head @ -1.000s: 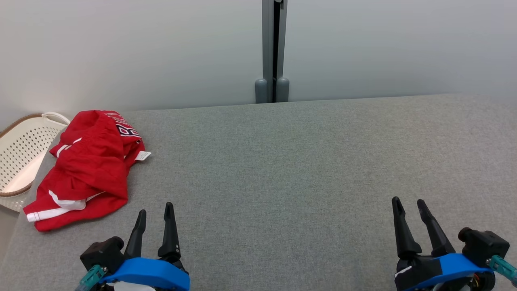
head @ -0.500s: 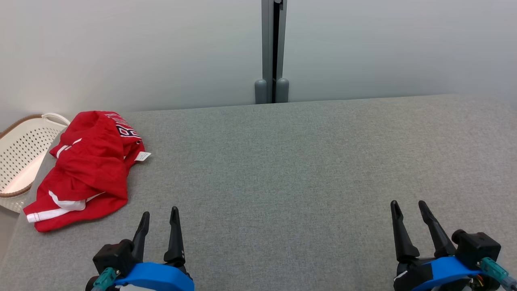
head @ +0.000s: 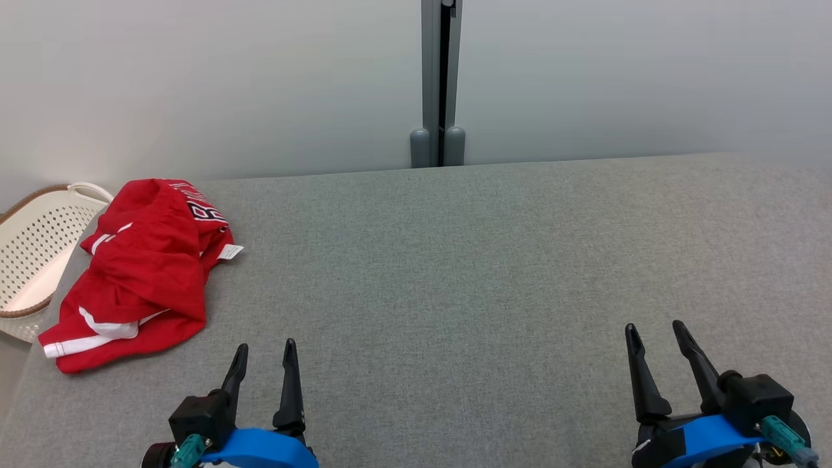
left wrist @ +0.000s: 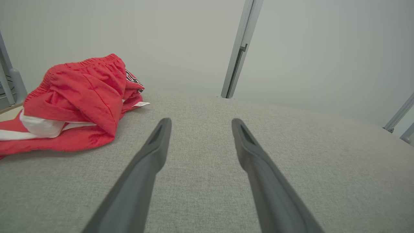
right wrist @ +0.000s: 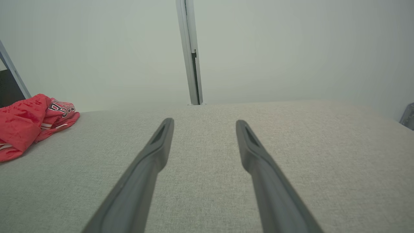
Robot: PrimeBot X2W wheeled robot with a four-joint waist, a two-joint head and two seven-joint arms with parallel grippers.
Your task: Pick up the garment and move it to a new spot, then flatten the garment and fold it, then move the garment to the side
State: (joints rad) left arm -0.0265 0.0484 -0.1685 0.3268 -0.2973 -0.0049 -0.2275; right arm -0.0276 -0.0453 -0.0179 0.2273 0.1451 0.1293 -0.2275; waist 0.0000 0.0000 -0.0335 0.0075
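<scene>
A: So where is the garment (head: 140,266)?

B: Left of the head view, middle height. It is a red heap with white trim, crumpled on the grey bench (head: 455,273) near the bench's left edge. A small white tag sticks out on its right side, and black-and-white lettering shows near its top.

A: And the left gripper (head: 266,345)?

B: Lower left, its 2 fingers spread wide with only bench cloth between them. The garment lies up and to the left of it, near but not touching.

A: The right gripper (head: 653,325)?

B: Lower right, also spread wide and holding nothing, well apart from the garment.

A: Anything else?

B: A white perforated basket (head: 32,240) at the left edge, just beside the garment. A grey post (head: 441,78) stands at top centre against the pale wall.
</scene>
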